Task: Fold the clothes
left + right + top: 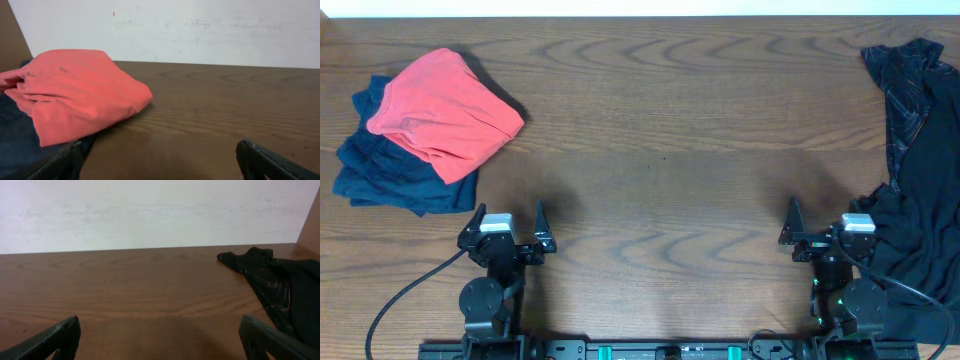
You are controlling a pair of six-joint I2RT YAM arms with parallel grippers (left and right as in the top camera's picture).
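Note:
The clothes lie in two heaps. A crumpled black garment with a faint sheen runs down the table's right edge, and in the right wrist view this black garment lies ahead to the right. At far left a folded red garment rests on a navy one. The left wrist view has the red garment ahead and left, over the navy one. My left gripper stands open over bare wood, short of the red pile. My right gripper is open too, just left of the black cloth.
The dark wooden table stretches between the two heaps. A white wall rises behind its far edge. Cables and the arm bases sit along the near edge, and black cloth drapes beside the right arm's base.

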